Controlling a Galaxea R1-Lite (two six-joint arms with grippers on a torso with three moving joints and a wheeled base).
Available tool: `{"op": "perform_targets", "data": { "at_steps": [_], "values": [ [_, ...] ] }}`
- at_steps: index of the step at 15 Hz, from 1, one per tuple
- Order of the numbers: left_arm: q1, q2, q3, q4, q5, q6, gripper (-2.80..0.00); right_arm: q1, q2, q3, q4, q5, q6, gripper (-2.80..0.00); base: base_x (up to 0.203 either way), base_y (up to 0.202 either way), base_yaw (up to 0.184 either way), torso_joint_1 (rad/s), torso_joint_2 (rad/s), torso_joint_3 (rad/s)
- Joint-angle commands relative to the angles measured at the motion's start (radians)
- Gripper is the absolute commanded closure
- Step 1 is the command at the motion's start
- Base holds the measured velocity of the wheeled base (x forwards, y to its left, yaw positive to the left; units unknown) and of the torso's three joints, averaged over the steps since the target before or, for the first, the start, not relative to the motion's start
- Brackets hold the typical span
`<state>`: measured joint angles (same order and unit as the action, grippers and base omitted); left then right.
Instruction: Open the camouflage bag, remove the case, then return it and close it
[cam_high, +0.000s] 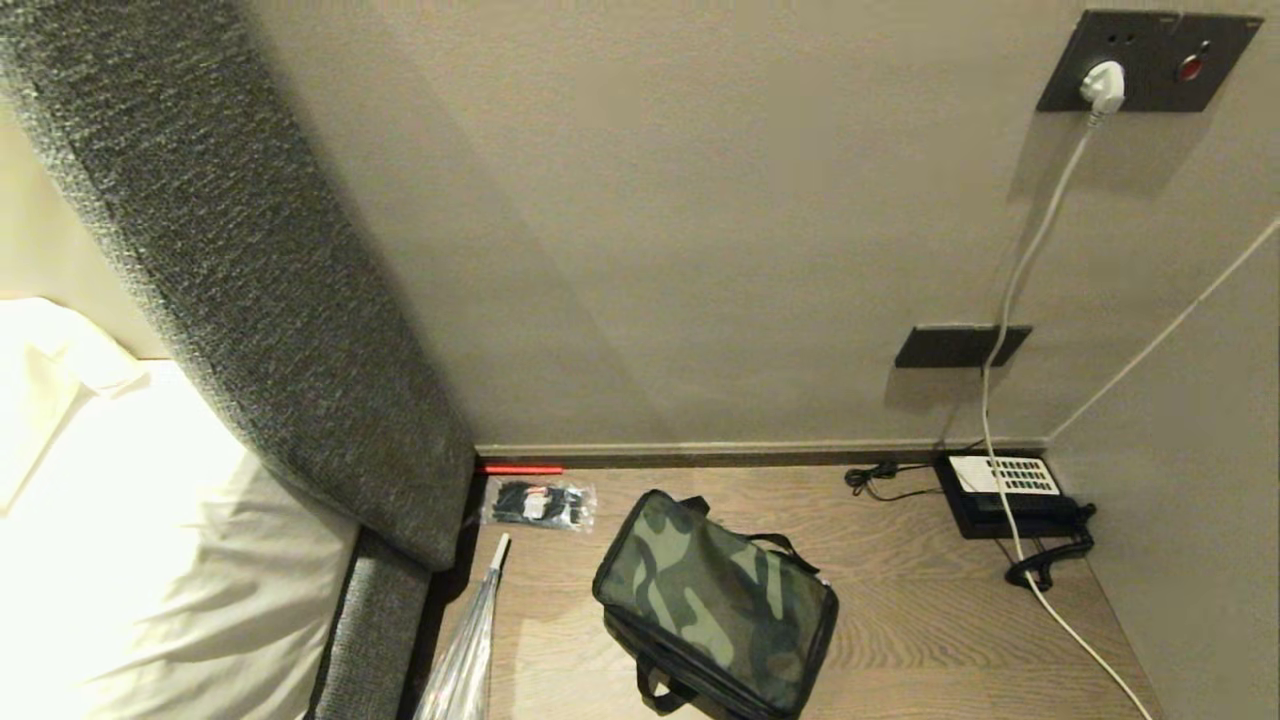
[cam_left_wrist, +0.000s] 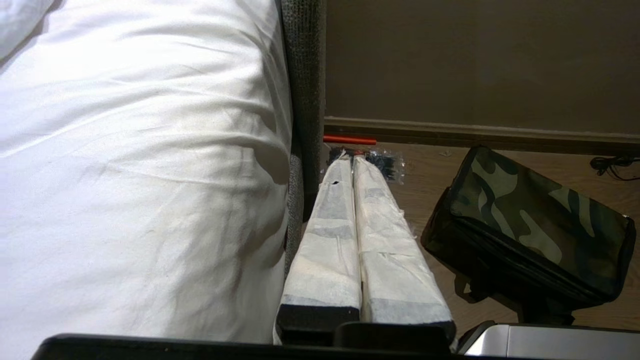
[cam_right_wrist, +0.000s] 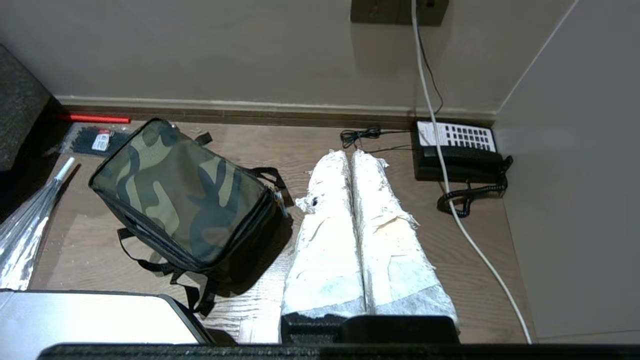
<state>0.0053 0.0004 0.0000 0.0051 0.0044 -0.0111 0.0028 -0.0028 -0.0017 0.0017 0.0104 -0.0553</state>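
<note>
Bedside floor (cam_high: 900, 600) | camouflage bag (cam_high: 715, 605) zipped at lower centre, case presumably inside | left claw (cam_left_wrist: 352, 160), right claw (cam_right_wrist: 350, 155) pressed together, parked clear pending approach

camouflage bag (cam_high: 715, 605) top clear, headboard (cam_high: 230, 290) — perhaps crowding left

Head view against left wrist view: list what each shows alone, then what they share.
Head view only: the black telephone, the white plug in its wall socket, a clear umbrella.
Left wrist view only: the left gripper, shut, beside the white bedding.
Both: the closed camouflage bag on the wooden surface, the clear packet, the red stick.
</note>
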Motion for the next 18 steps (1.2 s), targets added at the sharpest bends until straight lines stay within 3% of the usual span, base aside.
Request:
{"op": "perform_targets", "data": {
  "at_steps": [1,15,18],
  "values": [
    [0.001,-0.001,0.002,-0.001,0.000,0.000,0.00,0.000,0.000,0.000,0.000,0.000,-0.001,0.00,0.000,0.000,0.000,-0.004,0.01,0.075],
    [0.001,0.000,0.000,0.006,-0.004,0.040,0.00,0.000,0.000,0.000,0.000,0.000,-0.001,0.00,0.000,0.000,0.000,0.000,0.00,0.006],
    [0.001,-0.002,0.002,0.004,-0.001,0.039,0.00,0.000,0.000,0.000,0.000,0.000,0.000,0.00,-0.001,-0.100,0.003,0.004,0.00,0.005]
  ]
}}
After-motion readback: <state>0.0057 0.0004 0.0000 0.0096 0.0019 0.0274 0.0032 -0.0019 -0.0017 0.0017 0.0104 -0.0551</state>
